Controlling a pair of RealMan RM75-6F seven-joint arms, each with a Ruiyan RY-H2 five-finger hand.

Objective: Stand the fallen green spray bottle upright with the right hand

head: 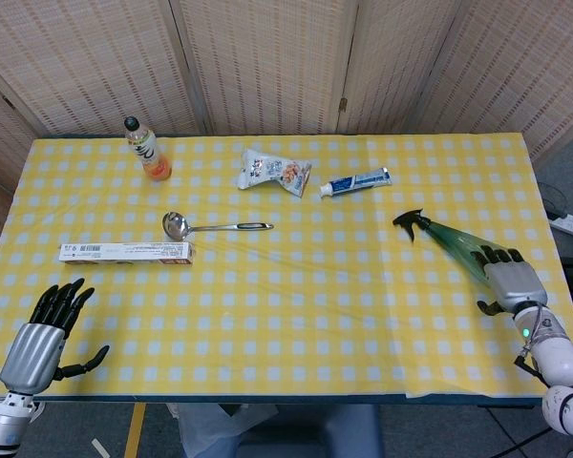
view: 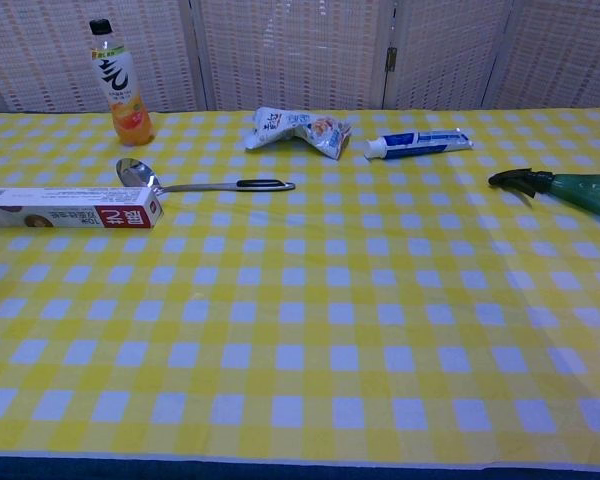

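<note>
The green spray bottle (head: 449,240) lies on its side at the right of the yellow checked table (head: 296,296), its black nozzle pointing left. My right hand (head: 512,280) is open above its wide end: the fingers lie over the body and the thumb sticks out below. That end is hidden under the hand. In the chest view the green spray bottle (view: 570,188) shows at the right edge, lying flat, and no hand appears. My left hand (head: 40,334) hovers open at the near left corner with its fingers spread, holding nothing.
An orange drink bottle (head: 148,151) stands at the back left. A snack packet (head: 273,172) and a toothpaste tube (head: 355,181) lie at the back middle. A ladle (head: 210,226) and a long box (head: 126,252) lie left of centre.
</note>
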